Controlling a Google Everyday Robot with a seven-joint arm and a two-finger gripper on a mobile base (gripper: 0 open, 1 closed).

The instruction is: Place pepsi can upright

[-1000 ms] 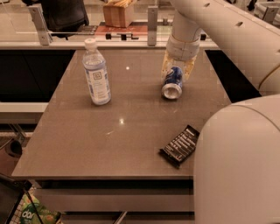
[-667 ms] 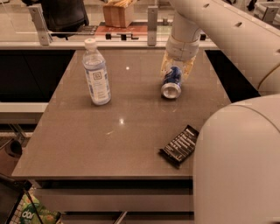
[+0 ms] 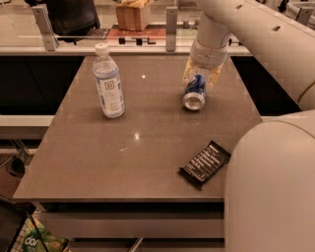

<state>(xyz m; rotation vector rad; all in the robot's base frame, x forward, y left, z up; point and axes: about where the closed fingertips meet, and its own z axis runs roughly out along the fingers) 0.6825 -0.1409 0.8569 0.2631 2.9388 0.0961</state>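
Pepsi can (image 3: pixel 195 91) lies on its side at the far right of the table (image 3: pixel 147 162), its silver end facing the near edge, so it has not yet been stood up. The robot's pale body (image 3: pixel 270 192) fills the near right corner, and its arm (image 3: pixel 256 34) reaches over from that side and drops down onto the can. The table is a plain grey-brown slab with two spots of light on it, set before a counter that carries a wooden box (image 3: pixel 132 15). A bottle (image 3: pixel 108 81) stands upright at the far left, well apart from the work. A dark snack bar (image 3: pixel 205 163) lies flat near the right front edge, also out of the way. The gripper (image 3: pixel 201 82) sits over the can's far half, its fingers (image 3: pixel 214 78) closed on either side of the blue body. To my eye that is a grip already closed, taken across the can so a wrist turn could tip it upright.
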